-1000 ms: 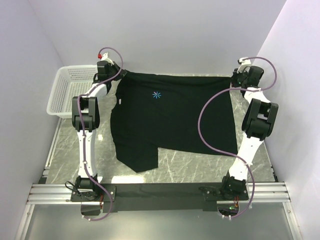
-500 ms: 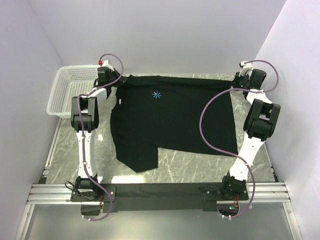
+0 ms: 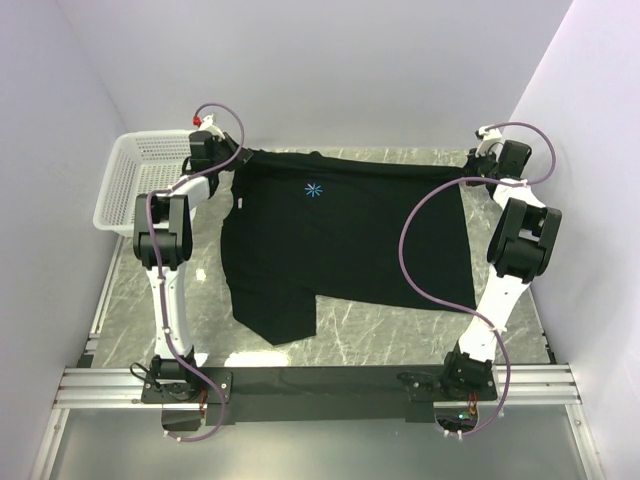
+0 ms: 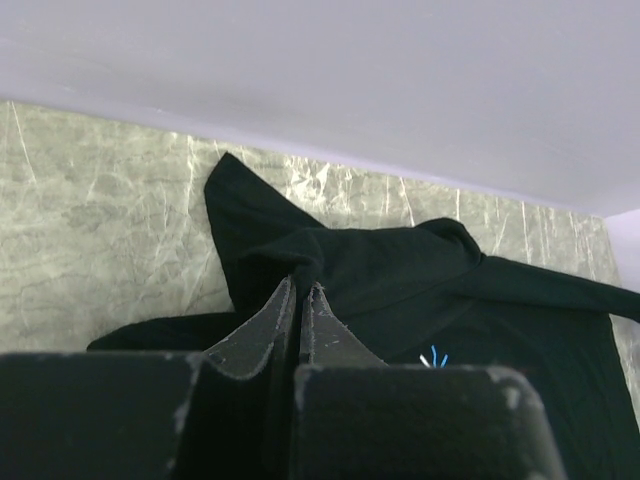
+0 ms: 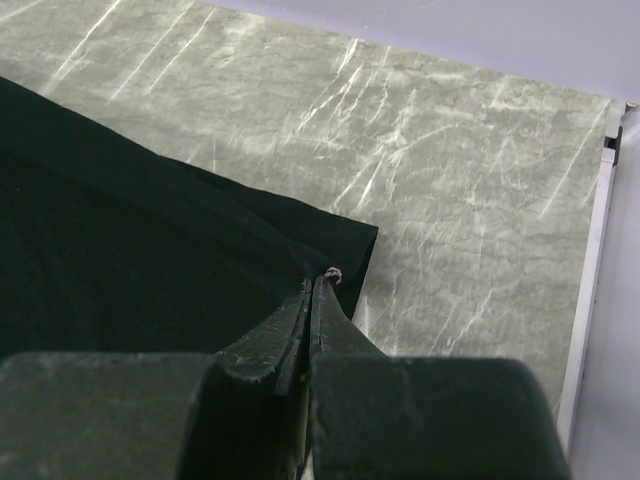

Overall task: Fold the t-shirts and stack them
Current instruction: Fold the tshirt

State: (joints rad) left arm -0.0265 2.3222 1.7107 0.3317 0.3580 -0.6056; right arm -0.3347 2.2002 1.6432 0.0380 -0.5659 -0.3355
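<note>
a white mesh basket sits at the far left edge of the grey marbled table.

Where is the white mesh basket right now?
Top view: the white mesh basket sits at the far-left corner of the table, just left of the left claw holding the black t-shirt.

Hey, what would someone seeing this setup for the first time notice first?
A black t-shirt lies spread across the middle of the table, its small blue logo facing up. The left gripper and right gripper are each shut on its far edge, one at either end. A white basket sits at the far left.
</note>
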